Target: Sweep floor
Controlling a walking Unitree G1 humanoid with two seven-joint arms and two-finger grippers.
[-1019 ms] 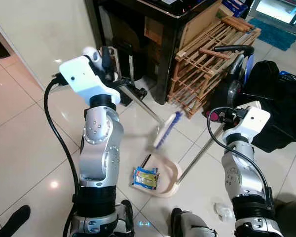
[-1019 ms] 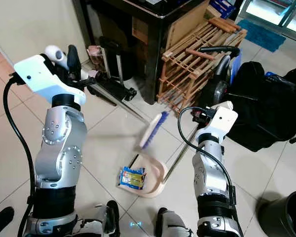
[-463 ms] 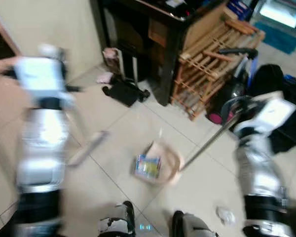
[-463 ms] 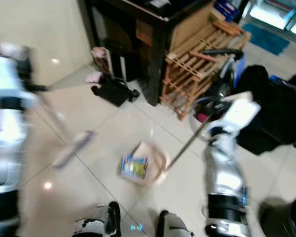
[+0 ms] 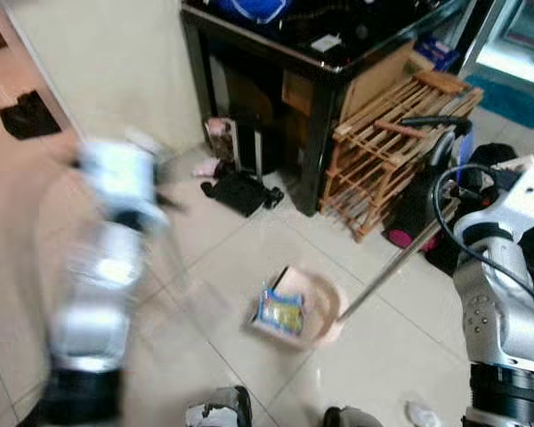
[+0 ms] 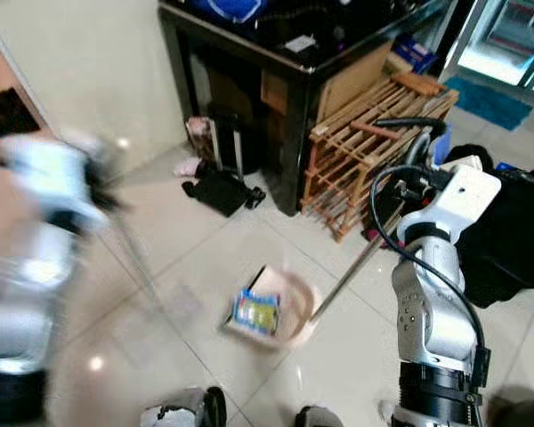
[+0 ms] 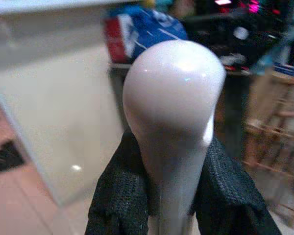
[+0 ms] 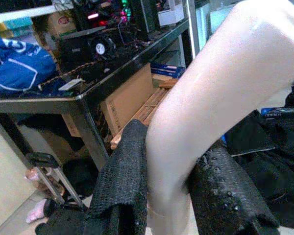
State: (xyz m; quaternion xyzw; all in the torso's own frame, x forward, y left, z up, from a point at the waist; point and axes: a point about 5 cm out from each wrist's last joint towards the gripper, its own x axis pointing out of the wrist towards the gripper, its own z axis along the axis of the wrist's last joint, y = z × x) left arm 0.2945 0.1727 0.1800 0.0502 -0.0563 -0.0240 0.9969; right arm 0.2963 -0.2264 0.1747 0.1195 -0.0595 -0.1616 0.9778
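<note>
My left gripper (image 7: 169, 166) is shut on the broom's rounded white handle top (image 7: 174, 98). The left arm (image 5: 107, 258) is motion-blurred at the left, and the broom's thin stick (image 6: 133, 253) slants down toward the floor left of the dustpan. The cream dustpan (image 5: 327, 307) is held just above the tiles with a blue-and-yellow wrapper (image 5: 280, 311) in it. Its long metal rod (image 5: 387, 271) rises to my right gripper (image 8: 171, 171), which is shut on the cream dustpan handle (image 8: 210, 93).
A black table (image 5: 320, 67) stands ahead, with a wooden rack (image 5: 400, 124) leaning on it. A vacuum cleaner (image 5: 432, 169) and black bags (image 6: 516, 240) crowd the right. Dark clutter (image 5: 240, 191) lies by the table leg. A crumpled paper (image 5: 423, 414) lies near my feet.
The left arm swung the broom away from the dustpan toward the left and is blurred. The view tilted up. The dustpan and wrapper were lifted off the floor.
</note>
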